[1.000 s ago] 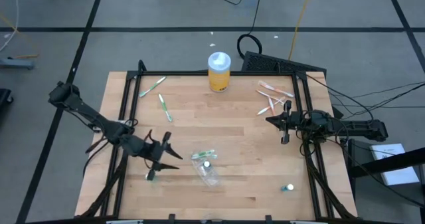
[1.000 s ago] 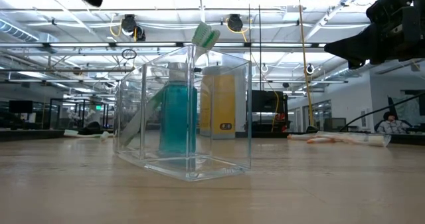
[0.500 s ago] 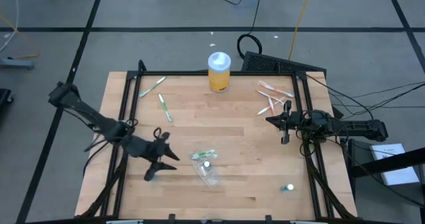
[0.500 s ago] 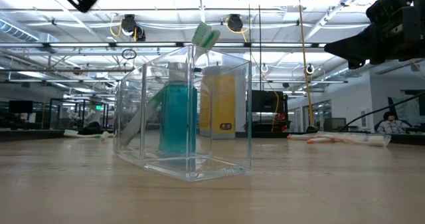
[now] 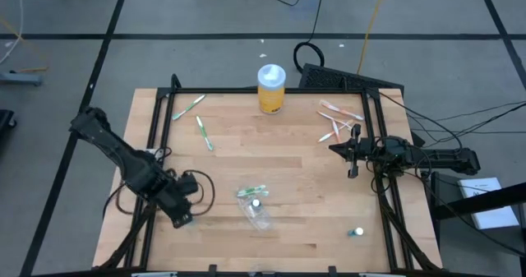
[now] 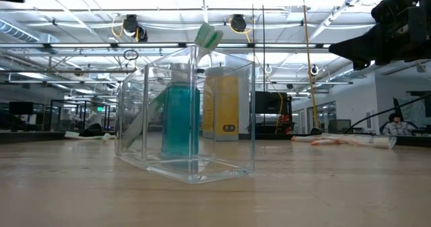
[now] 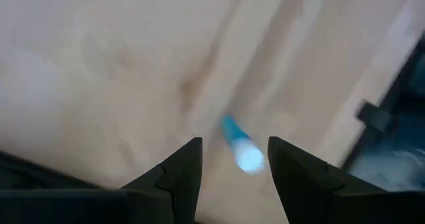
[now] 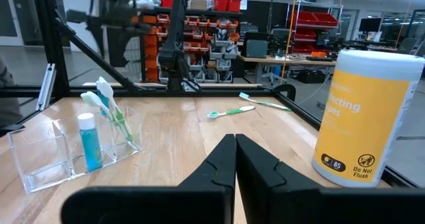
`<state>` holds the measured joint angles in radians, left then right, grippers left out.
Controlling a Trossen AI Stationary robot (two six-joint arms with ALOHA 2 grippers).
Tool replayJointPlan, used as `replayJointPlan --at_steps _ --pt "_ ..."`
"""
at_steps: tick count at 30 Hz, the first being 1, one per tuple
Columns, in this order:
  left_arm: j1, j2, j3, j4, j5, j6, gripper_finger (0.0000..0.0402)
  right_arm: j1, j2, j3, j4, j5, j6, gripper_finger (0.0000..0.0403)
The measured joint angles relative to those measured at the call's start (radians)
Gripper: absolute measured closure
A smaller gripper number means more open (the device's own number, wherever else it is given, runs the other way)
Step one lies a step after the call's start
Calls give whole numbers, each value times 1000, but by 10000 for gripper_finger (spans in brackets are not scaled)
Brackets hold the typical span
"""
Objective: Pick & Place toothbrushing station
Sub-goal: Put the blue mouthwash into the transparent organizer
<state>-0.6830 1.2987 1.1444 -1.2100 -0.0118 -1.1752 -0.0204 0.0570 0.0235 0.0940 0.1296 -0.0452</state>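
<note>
The left gripper (image 7: 229, 161) has swung downward, fingers apart over a small blue-and-white tube (image 7: 240, 145); it should be centring before closing.

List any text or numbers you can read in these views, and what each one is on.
"85": yellow jar, in a round badge near its base, right wrist view.
"Do Not Flush": beside that badge, small, read with some doubt.
Larger pale wording across the jar's label: partly readable, most likely "Disinfecting Wipes".
Toothbrushing station and the tube inside it: no readable text.
</note>
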Motion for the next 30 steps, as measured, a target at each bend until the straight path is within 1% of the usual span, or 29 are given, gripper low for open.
replayJointPlan --at_steps 6,10,12,19,24,27,30 --pt "-26 110 0 0 147 -128 222 0 0 0 0 0 0 399" --pt "-28 153 -1 -3 176 -257 222 0 0 0 0 0 0 399" --pt "-28 156 -1 0 194 -291 222 0 0 0 0 0 0 399" --pt "-32 156 0 47 194 -377 222 0 0 0 0 0 0 399" --pt "-55 156 0 41 191 -460 222 0 0 0 0 0 0 399" --pt "-53 156 0 40 166 -513 222 0 0 0 0 0 0 399" --pt "-53 156 0 40 136 -527 222 0 0 0 0 0 0 399"
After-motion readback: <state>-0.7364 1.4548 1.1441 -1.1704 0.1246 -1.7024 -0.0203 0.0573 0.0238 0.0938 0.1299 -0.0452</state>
